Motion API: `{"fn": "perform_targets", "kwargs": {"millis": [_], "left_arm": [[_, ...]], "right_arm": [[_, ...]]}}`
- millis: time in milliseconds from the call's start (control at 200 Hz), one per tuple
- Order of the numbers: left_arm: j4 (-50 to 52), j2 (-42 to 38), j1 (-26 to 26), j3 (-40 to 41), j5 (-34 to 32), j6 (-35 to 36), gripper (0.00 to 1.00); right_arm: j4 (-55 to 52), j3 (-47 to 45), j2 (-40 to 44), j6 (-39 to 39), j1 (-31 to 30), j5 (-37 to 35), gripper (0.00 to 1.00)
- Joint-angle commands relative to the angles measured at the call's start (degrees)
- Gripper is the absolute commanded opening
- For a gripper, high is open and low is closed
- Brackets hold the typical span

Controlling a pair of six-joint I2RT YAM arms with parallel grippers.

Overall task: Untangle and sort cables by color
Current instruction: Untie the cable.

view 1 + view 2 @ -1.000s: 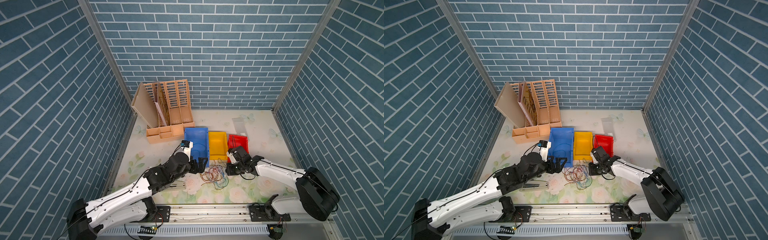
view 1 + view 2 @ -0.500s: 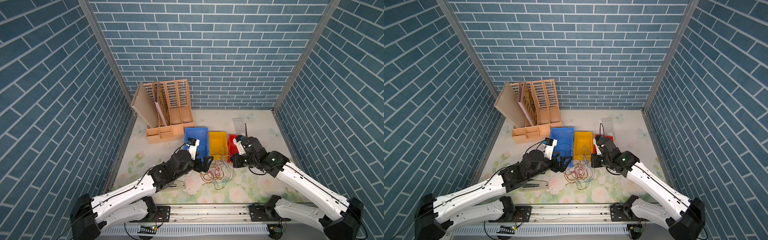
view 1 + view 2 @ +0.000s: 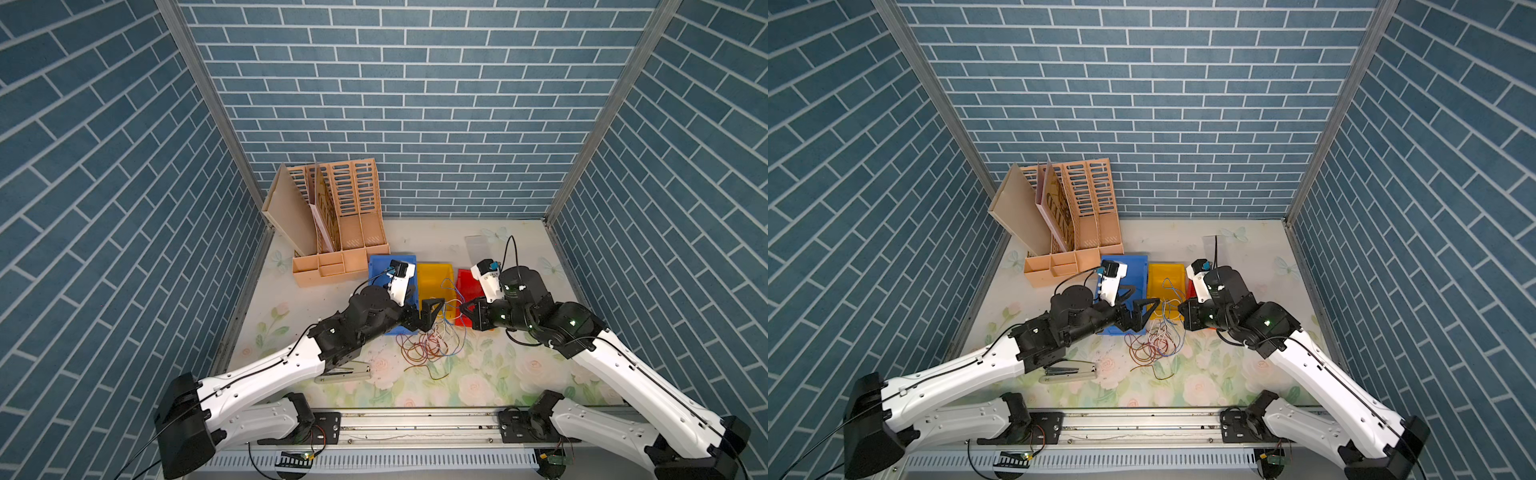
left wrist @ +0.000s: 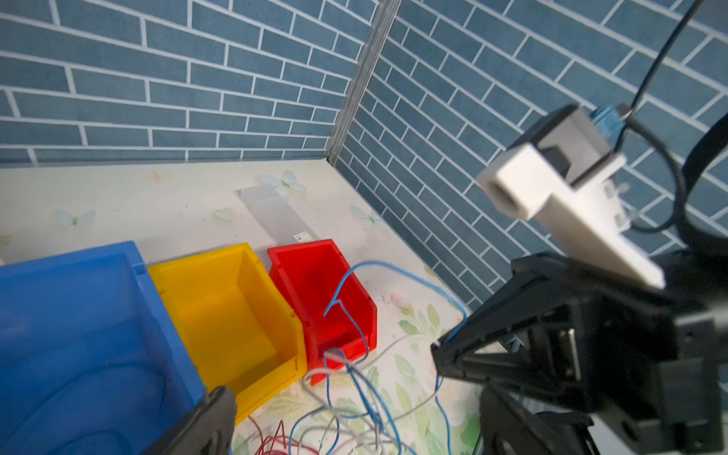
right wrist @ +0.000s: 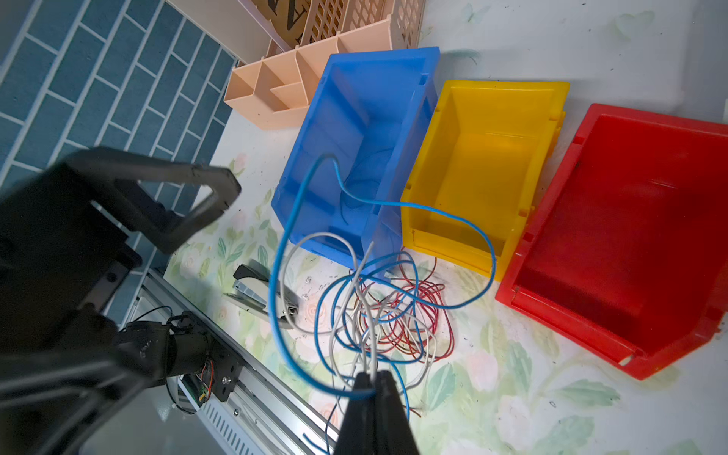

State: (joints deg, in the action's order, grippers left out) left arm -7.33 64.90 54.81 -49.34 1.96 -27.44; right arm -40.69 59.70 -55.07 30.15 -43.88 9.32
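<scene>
While its jaws are pressed together, the right gripper [image 5: 372,379] pinches one blue strand and a few whitish strands of the cables [image 5: 378,311], holding them up off the table [image 3: 478,374].

Item, cables: a tangle of thin blue, whitish and red-brown wire. A wide blue loop [image 5: 291,205] arcs away from the right gripper's tips. The rest hangs from those tips down to the floral surface, where the red-brown coils lie flat at the bottom of the heap.

Item, left gripper [image 3: 430,311]: jaws spread wide and holding nothing. It faces the right gripper, with the raised strands between the two. Whether it touches any strand cannot be told.

Item, blue bin [image 5: 378,78], yellow bin [image 5: 504,84], red bin [image 5: 630,126]: these sit side by side just beyond the tangle. The blue one is nearest the left gripper and the red one nearest the right gripper.

Item, stapler [image 5: 256,291]: lies flat on the table under the left arm, beside the heap.

Item, peach desk organiser [image 3: 332,232]: stands beyond the blue bin, well apart from both grippers.
</scene>
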Motion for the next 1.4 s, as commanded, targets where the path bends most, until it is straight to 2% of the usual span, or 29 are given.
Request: {"fn": "perform_targets", "kwargs": {"millis": [0, 310, 475, 585, 700, 900, 940, 1045, 1120, 1160, 1235, 1270, 1395], "left_arm": [[-1.75, 3.12, -1.35, -3.24, 4.59, -0.66, 1.0], [-7.98, 12.52, -1.89, -5.94, 18.07, -11.1, 0.96], [-11.47, 14.87, -2.86, -5.77, 20.26, -15.46, 0.91], [-13.13, 15.74, -3.2, -6.09, 20.68, -16.29, 0.84], [-14.01, 16.04, -3.63, -5.99, 20.84, -17.04, 0.83], [-15.05, 16.22, -4.09, -5.68, 20.98, -17.67, 0.72], [-15.06, 16.58, -4.09, -5.68, 20.64, -17.79, 0.66], [-14.04, 17.63, -4.36, -6.29, 19.13, -17.95, 0.45], [-14.72, 18.52, -4.6, -6.53, 18.61, -18.51, 0.36], [-15.28, 19.16, -4.7, -6.93, 19.16, -18.77, 0.27], [-15.26, 20.61, -4.73, -8.31, 20.44, -18.79, 0.01], [-14.9, 21.0, -4.71, -8.86, 20.68, -18.84, 0.0], [-13.07, 20.21, -4.71, -9.95, 20.89, -18.32, 0.0]], "right_arm": [[1.7, -1.47, 1.53, -3.11, -0.23, 1.21, 0.0], [3.71, -2.45, 2.0, -3.24, -0.24, 1.7, 0.0], [4.08, -2.98, 2.05, -3.53, -0.28, 2.01, 0.0], [4.47, -3.92, 2.07, -3.61, -0.38, 2.19, 0.0], [4.83, -4.41, 2.31, -3.54, -0.33, 2.27, 0.0], [4.93, -4.8, 1.98, -3.87, -0.33, 2.5, 0.0], [5.16, -4.91, 1.96, -3.95, -0.4, 2.7, 0.0], [5.44, -5.46, 2.01, -3.88, -0.42, 2.88, 0.0], [5.84, -6.04, 2.21, -3.8, -0.5, 3.41, 0.0], [6.01, -6.22, 2.28, -3.83, -0.54, 3.51, 0.0], [6.01, -6.64, 2.38, -3.87, -0.56, 3.42, 0.0], [5.81, -6.86, 2.34, -4.03, -0.55, 3.55, 0.0], [4.36, -7.23, 2.7, -4.24, -0.51, 3.27, 0.37]]}}
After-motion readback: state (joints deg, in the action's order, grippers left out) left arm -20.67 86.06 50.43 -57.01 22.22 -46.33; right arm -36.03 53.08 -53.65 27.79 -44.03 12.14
